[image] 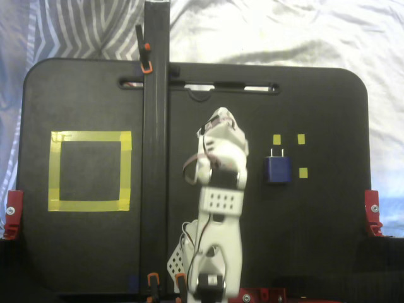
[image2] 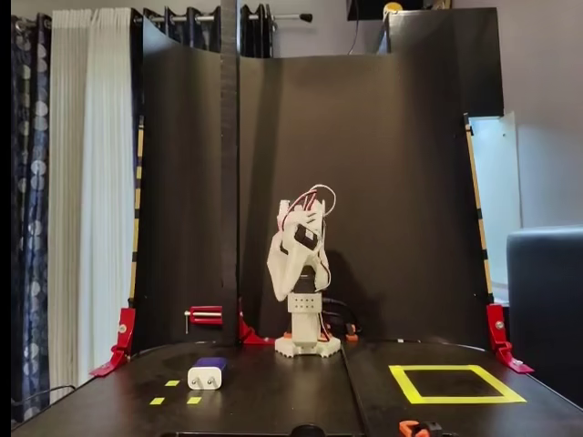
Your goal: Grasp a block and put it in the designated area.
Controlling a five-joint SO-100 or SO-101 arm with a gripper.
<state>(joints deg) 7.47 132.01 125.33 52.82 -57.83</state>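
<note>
The block (image: 277, 169) is a small dark blue cube with two silver prongs, lying on the right half of the black board; in the low front fixed view the block (image2: 207, 374) shows a white face and sits left of the arm. The designated area (image: 90, 136) is a yellow tape square on the left of the board, while from the front the designated area (image2: 460, 399) lies at the right. My gripper (image: 222, 116) is up in the air left of the block, apart from it. From the front the gripper (image2: 282, 293) points down-left, fingers together, holding nothing.
Small yellow markers (image: 301, 139) surround the block. A long black bar lies between the arm and the tape square. Red clamps (image: 374, 211) grip the board's side edges. A curved black backdrop (image2: 364, 182) rises behind the arm's base.
</note>
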